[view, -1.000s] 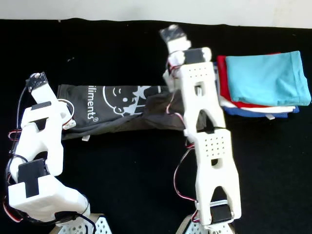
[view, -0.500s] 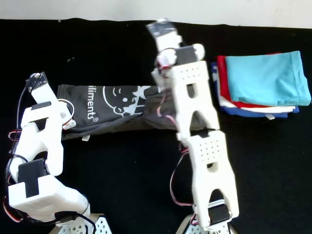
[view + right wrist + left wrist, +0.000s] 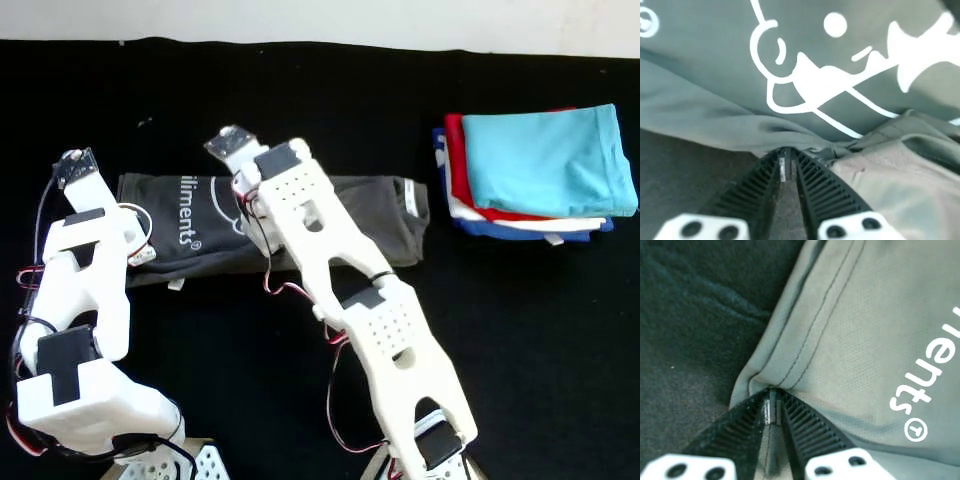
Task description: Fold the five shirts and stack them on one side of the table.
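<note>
**Both claws pinched on the grey shirt**

My left claw (image 3: 772,397) is closed, its ribbed jaws drawn together on the stitched hem at a corner of the grey shirt (image 3: 865,340). White lettering runs across the cloth just beside that hem. My right claw (image 3: 785,152) is clamped too, its jaws nipping a fold of the same shirt just beside the white cartoon face (image 3: 805,75) printed on it. A bunched layer of grey cloth lies next to the jaws.

From above, the grey shirt (image 3: 350,215) lies as a long band across the black table (image 3: 200,90). My left arm is at its left end, and my right arm slants across its middle. To the right of that arm the shirt lies flat, with a small white label (image 3: 406,196) near its end.

The stack (image 3: 530,225) of folded shirts sits at the table's right side, near the grey shirt but apart from it. A turquoise shirt (image 3: 545,160) is on top, with red, white and blue edges showing beneath.
</note>
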Motion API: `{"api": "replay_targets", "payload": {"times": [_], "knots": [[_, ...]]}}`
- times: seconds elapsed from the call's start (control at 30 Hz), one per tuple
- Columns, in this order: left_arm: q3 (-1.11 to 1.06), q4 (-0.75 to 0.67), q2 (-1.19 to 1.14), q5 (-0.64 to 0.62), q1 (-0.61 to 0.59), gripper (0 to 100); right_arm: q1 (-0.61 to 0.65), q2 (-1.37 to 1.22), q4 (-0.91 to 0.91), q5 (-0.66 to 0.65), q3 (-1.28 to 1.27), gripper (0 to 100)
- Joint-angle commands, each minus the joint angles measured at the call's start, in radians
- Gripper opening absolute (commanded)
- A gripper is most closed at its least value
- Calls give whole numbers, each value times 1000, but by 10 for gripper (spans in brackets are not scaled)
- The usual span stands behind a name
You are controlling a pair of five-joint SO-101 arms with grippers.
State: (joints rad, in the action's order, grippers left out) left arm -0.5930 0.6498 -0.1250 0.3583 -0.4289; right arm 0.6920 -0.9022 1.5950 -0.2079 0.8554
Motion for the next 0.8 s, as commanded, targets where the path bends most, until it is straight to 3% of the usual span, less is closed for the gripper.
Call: {"api": "replay_targets", "payload": {"times": [0.0,0.27,0.6,0.77], "knots": [[-2,-34,-1,-6,5,10,22,-12,39,3,-1,5],[-2,-34,-1,-6,5,10,22,127,160,-40,139,5],[-2,-34,-1,-6,5,10,-205,225,165,-38,156,5],[-2,-34,-1,-6,5,10,-214,160,139,-40,61,5]]}}
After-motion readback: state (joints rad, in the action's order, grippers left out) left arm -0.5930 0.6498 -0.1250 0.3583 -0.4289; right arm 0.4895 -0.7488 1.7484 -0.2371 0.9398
